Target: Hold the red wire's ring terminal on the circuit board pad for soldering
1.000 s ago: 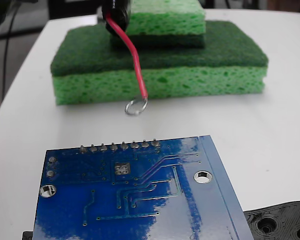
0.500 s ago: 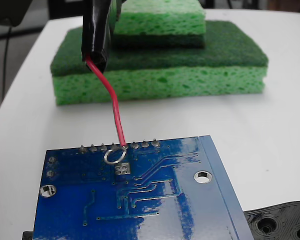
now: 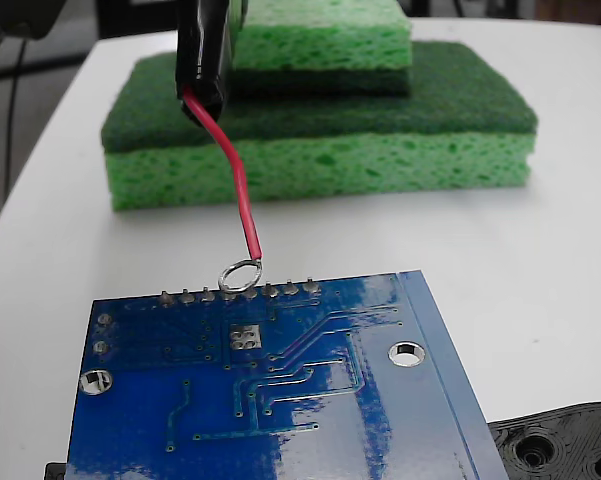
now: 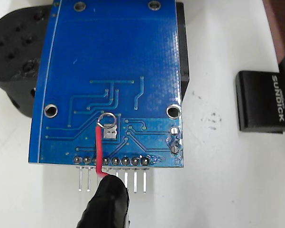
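The thin red insulated wire hangs from a black sleeve; the gripper itself is out of sight, so whether its jaws are closed cannot be told. In the fixed view the tiny silver wire loop floats over the far edge of the glossy blue circuit board, by the row of grey solder bumps, short of the small silvery square pad. The wrist view sets the loop just past the pad. Doing this well probably means lowering gently toward the near side until the loop lies flat on the pad, then holding steady. Green sponges sit behind; no containers are visible.
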